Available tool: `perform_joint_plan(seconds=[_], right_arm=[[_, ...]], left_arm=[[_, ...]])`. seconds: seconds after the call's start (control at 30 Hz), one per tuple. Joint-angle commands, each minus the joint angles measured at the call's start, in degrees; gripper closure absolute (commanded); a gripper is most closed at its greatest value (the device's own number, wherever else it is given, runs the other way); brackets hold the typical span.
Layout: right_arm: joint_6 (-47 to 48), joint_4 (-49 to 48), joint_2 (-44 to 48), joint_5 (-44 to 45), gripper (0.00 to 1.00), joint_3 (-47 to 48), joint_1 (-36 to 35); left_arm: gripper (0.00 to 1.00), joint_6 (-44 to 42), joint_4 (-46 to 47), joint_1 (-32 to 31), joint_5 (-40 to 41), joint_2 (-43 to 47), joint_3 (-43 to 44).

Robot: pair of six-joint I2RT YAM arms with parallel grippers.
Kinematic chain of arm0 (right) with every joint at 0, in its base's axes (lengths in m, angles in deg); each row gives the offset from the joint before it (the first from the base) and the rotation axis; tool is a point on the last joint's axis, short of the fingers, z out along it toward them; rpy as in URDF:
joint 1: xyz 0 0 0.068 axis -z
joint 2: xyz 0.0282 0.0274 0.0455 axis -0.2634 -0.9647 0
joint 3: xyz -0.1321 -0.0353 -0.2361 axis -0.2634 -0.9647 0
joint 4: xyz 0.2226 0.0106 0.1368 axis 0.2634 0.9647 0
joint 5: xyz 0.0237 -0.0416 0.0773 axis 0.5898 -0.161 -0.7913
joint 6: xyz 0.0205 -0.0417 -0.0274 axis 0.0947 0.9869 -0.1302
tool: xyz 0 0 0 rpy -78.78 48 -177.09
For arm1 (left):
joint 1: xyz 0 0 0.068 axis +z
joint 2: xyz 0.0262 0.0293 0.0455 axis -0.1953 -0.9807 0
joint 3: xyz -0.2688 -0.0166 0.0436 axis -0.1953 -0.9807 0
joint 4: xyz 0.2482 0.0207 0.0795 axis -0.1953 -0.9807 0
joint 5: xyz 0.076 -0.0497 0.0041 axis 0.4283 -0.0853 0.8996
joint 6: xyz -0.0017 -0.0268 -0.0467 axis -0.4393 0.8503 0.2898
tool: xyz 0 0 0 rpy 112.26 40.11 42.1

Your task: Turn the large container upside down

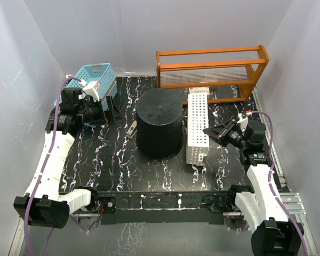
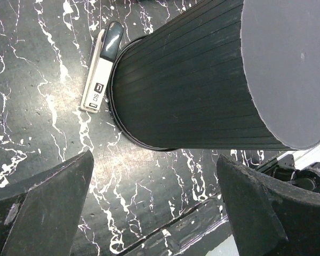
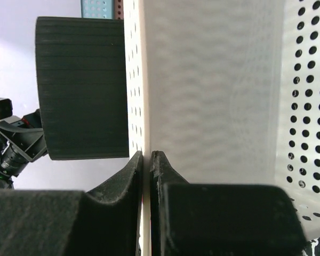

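The large black bucket point(image 1: 159, 124) stands mid-table with its wide rim down on the marbled mat and its flat base on top. It fills the upper right of the left wrist view point(image 2: 202, 80) and shows at the left of the right wrist view point(image 3: 82, 88). My left gripper point(image 1: 113, 110) is open and empty, left of the bucket and apart from it; its fingers point(image 2: 48, 205) frame bare mat. My right gripper point(image 1: 209, 131) is shut on the thin wall of a white perforated basket point(image 1: 197, 125), which stands on its long side right of the bucket point(image 3: 213, 90).
A stapler point(image 1: 131, 129) lies on the mat against the bucket's left foot, also in the left wrist view point(image 2: 98, 69). A blue basket point(image 1: 96, 77) sits at the back left. An orange wooden rack point(image 1: 210, 66) stands at the back right. White walls enclose the table.
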Motion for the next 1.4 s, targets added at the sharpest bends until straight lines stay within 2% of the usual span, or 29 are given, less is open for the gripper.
perform_joint_plan(seconds=[0.0,0.17,0.3,0.33,0.47,0.6,0.7,0.83,1.27,1.3,1.37], right_arm=[[4.8,-0.5,0.5,-3.0,1.00,-1.7,3.4],[12.9,7.8,-0.3,-1.7,1.00,-1.3,7.7],[19.6,15.4,-0.9,4.1,1.00,3.3,8.4],[21.7,18.1,-1.5,6.4,0.95,4.8,8.6],[26.7,26.7,-3.1,15.5,0.86,8.5,9.7],[26.1,31.5,-2.4,26.9,0.74,10.0,9.9],[24.3,32.6,-1.9,30.0,0.71,11.4,9.9],[21.1,34.3,-2.6,35.7,0.59,11.8,10.0],[16.2,40.1,-4.4,52.1,0.57,16.3,10.1],[16.8,39.9,-3.8,51.8,0.57,17.6,10.1],[20.0,37.3,-2.4,45.1,0.57,20.0,10.1]], left_arm=[[0.01,-1.4,-2.3,-0.1,-0.4,1.2,3.0],[0.01,-2.1,-3.7,-0.1,-0.4,1.2,4.5],[0.01,-2.2,-3.7,-0.1,-1.0,1.1,4.9],[0.01,-2.2,-3.7,-0.1,-1.0,0.7,5.2],[0.01,-1.8,-3.4,0.0,-1.7,0.0,5.5],[0.01,-1.3,-2.9,-0.1,-1.6,0.1,5.3],[0.01,-1.2,-2.9,0.0,-2.0,0.2,5.3],[0.01,-1.2,-3.0,-0.1,-2.4,0.2,5.6],[0.01,-1.4,-3.1,-0.1,-3.2,0.1,5.9],[0.01,-1.3,-3.2,-0.1,-3.3,0.2,6.0],[0.01,-1.2,-3.2,-0.1,-3.3,0.3,6.0]])
